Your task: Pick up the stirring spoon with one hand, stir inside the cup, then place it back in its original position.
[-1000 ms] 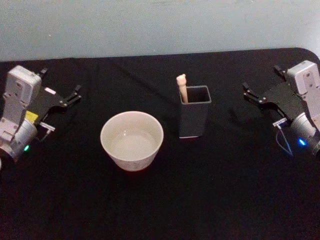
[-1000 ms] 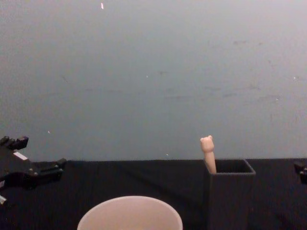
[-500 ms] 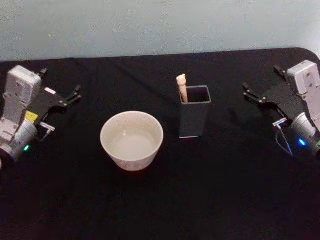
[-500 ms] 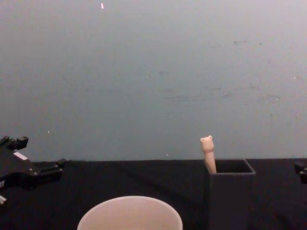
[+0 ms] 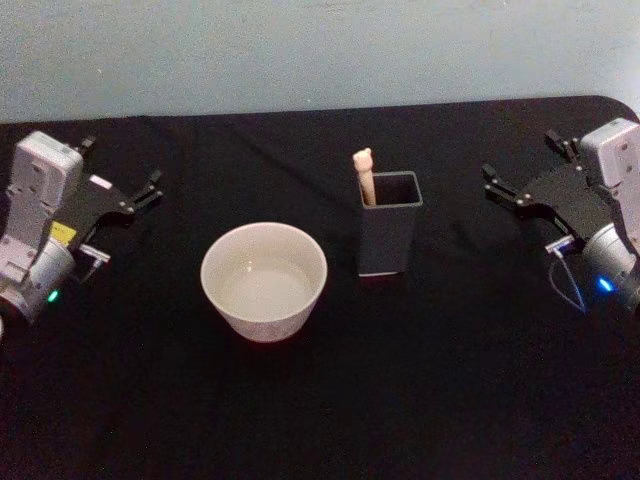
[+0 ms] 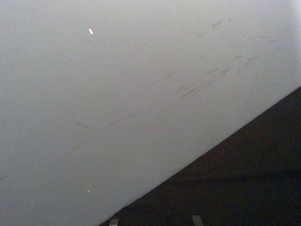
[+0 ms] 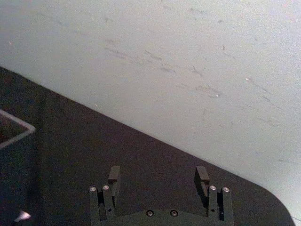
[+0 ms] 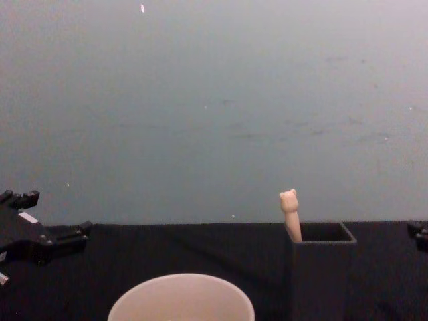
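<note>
the stirring spoon point(image 5: 363, 172) stands in the dark grey square holder point(image 5: 388, 240) mid-table, just right of the cup point(image 5: 262, 325); cup & holder are near but apart. only the peach handle w/ the tiny bear head pokes above the rim, at the holder's left-rear corner; the bowl end is hidden inside.

left gripper point(image 5: 122, 162) hovers over the table's left edge, fingers spread, nothing between them. right gripper point(image 5: 520, 153) is over the right edge, fingers likewise spread wide & empty. both are well apart from the spoon, the right one a bit nearer.

judgement: the spoon looks light, stiff, thin & prob smooth, so it could twist or slip in a pinch. best hold is the exposed handle just under the bear head, lifting straight up so the bowl end clears the holder w/o tipping it.
</note>
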